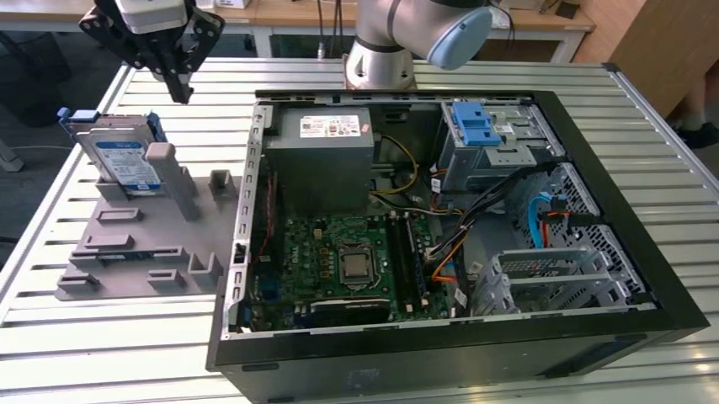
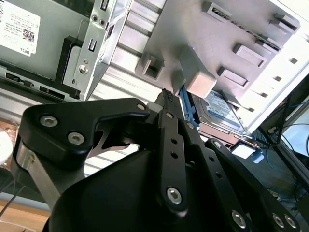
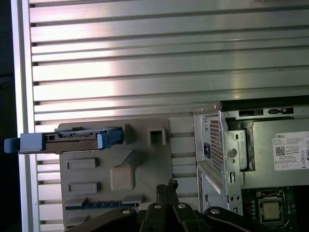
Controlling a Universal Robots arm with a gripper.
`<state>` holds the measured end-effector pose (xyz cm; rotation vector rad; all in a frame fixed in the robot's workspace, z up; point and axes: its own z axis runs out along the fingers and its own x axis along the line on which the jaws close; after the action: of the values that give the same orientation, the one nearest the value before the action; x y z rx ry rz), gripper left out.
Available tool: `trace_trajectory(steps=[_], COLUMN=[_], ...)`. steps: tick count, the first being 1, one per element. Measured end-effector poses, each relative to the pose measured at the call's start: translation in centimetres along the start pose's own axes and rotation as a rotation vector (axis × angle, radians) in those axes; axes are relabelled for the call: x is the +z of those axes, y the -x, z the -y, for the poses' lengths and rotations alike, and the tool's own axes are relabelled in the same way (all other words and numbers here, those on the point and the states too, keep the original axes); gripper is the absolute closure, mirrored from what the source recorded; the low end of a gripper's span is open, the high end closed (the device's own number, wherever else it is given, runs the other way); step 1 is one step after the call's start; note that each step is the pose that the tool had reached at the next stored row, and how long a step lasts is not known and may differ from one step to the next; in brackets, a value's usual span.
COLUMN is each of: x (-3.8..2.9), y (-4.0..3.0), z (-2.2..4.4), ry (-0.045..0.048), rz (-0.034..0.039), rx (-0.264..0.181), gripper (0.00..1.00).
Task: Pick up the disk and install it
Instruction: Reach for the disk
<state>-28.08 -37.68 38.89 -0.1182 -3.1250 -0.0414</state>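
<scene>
The disk [image 1: 124, 156] is a silver-grey drive with a blue-and-white label and blue side rails. It leans upright in a grey holder plate [image 1: 135, 252] at the exterior view's left. My gripper [image 1: 180, 94] hangs above and just behind the disk, clear of it, with its black fingers shut together on nothing. The first wrist view looks down on the disk [image 3: 72, 140] edge-on, with the gripper [image 3: 166, 185] off to one side of it over the plate. In the second wrist view the disk [image 2: 219, 111] lies beyond the gripper [image 2: 166, 95].
An open computer case [image 1: 607, 168] fills the middle and right of the slatted metal table [image 1: 101, 337]. Inside it are a grey power supply box [image 1: 326, 139], a motherboard [image 1: 337, 261], loose cables and a drive bay with a blue latch [image 1: 477, 126]. The arm's base [image 1: 382, 50] stands behind the case.
</scene>
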Motion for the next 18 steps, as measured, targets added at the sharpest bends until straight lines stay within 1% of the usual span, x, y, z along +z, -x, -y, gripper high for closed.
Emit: trace_trajectory(steps=[4, 10, 18], x=[0.02, 0.05, 0.10], y=[-0.36, -0.87, -1.73], z=[-0.09, -0.36, -0.63], ry=[-0.0001, -0.0007, -0.0008], rz=[-0.0005, -0.0085, -0.0095], rx=[0.000, 0.000, 0.000], gripper=[0.89, 0.89, 0.89])
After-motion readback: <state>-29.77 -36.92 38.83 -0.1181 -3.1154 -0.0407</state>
